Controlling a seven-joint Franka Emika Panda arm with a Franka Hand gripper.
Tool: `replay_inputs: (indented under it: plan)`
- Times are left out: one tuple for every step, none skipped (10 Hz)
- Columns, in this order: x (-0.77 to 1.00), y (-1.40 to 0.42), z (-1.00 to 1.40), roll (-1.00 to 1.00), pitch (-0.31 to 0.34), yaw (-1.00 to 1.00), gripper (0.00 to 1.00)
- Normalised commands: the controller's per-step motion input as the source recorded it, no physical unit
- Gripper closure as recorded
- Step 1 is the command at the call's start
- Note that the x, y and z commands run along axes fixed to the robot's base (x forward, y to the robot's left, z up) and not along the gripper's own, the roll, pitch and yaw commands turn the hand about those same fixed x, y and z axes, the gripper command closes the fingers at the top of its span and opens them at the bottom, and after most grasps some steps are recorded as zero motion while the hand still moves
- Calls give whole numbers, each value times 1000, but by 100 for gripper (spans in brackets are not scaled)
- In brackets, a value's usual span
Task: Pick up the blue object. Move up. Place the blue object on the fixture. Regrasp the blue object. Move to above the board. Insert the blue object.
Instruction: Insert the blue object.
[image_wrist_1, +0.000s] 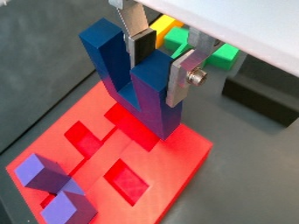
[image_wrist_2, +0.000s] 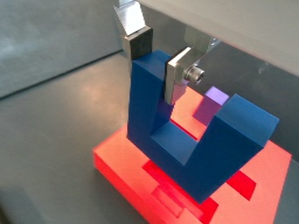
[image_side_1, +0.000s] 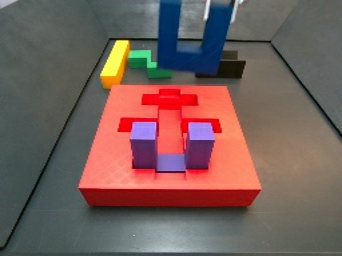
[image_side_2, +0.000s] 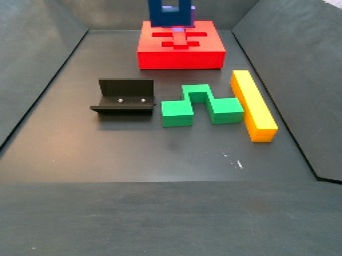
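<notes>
My gripper (image_wrist_1: 160, 70) is shut on one upright prong of the dark blue U-shaped object (image_wrist_1: 111, 57), prongs pointing up. In the wrist views the silver fingers (image_wrist_2: 179, 77) press that prong from both sides. The blue object (image_side_1: 174, 40) hangs above the far end of the red board (image_side_1: 167, 180), with its base just over the board's cross-shaped recess (image_wrist_1: 128, 118). The black fixture (image_side_2: 123, 98) stands apart from the board on the floor, with nothing on it. In a side view the blue object (image_side_2: 170, 13) shows at the upper edge over the board (image_side_2: 181, 58).
A purple U-shaped block (image_side_1: 167, 145) sits in the board's near slots. A green block (image_side_2: 201, 105) and a yellow bar (image_side_2: 254, 103) lie on the floor beside the fixture. Dark walls surround the grey floor.
</notes>
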Motion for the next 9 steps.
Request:
replay_inputs:
  plan:
    - [-409,-206,-169,204,-331,111,100]
    - [-180,-83,-6,179,-227,103,100]
    - [-80,0,0,127,-154,106,100]
    - [0,0,0,161,-74,86,100]
    - [163,0,-23,146,69,29,100]
    - [377,0,-254,83,114,0,100]
    - [214,0,-351,0,44,0,100]
    - [214,0,-426,44,7,0,100]
    - [109,0,-311,154,0,0,100]
